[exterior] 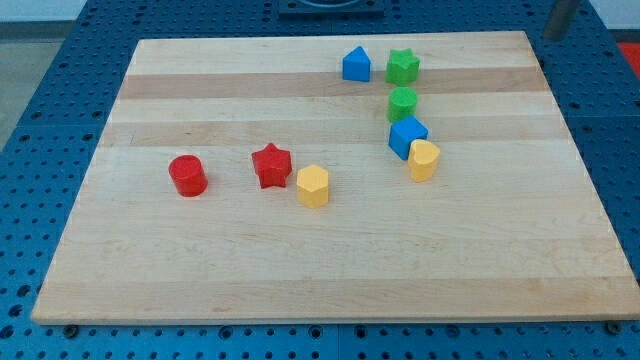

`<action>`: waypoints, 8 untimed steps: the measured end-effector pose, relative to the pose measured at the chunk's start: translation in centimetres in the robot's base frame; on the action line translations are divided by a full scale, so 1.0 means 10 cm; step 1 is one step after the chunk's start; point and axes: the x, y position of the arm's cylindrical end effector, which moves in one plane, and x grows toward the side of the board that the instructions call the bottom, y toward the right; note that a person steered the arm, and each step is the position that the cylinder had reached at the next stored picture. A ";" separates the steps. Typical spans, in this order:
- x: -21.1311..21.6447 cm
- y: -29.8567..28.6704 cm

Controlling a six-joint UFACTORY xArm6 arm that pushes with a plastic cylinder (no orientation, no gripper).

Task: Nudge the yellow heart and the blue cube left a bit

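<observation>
The yellow heart (424, 159) lies right of the board's middle. The blue cube (406, 134) touches it at its upper left. A dark rod shows at the view's top right, beyond the wooden board's (330, 280) far right corner. My tip (553, 38) is well up and to the right of both blocks and touches nothing.
A green cylinder (402, 102) sits just above the blue cube. A green star (403, 66) and a blue house-shaped block (356, 64) lie near the top edge. A yellow hexagon (313, 186), a red star (271, 165) and a red cylinder (187, 175) lie left of the middle.
</observation>
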 end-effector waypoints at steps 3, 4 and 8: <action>0.00 -0.25; 0.00 -0.40; 0.42 -0.88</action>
